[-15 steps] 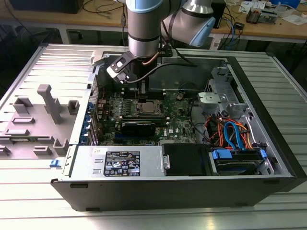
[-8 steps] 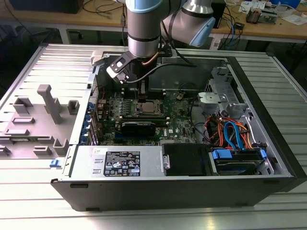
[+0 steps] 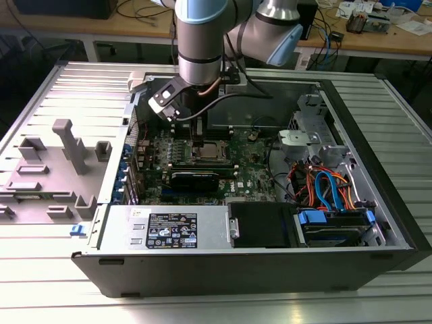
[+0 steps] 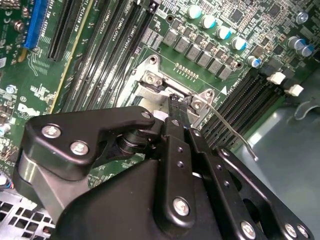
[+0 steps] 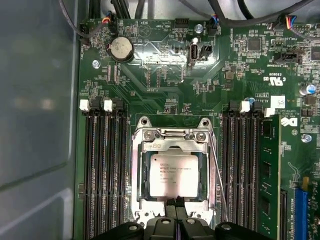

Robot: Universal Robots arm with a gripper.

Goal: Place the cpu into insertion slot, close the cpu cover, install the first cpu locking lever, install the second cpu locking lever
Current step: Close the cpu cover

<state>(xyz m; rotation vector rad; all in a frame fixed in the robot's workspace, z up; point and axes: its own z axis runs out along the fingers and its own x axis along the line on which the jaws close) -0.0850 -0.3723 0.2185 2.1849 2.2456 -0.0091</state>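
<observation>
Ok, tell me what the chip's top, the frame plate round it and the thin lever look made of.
Small square silver-grey chip: metal top, brushed matte sheen, likely plated.
Square silvery frame plate: stamped sheet metal, bright glints at its edges.
Thin bent wire lever: bare steel-like rod, shiny; alloy unclear.

1 cpu (image 5: pixel 172 175) and 1 cpu cover (image 5: pixel 172 146), just ahead of the 1 gripper (image 5: pixel 176 202). 1 wire lever (image 5: pixel 215 165) beside. 1 coin battery (image 5: pixel 120 48) farther ahead. 2 memory-slot banks (image 5: pixel 105 170) flanking.
</observation>
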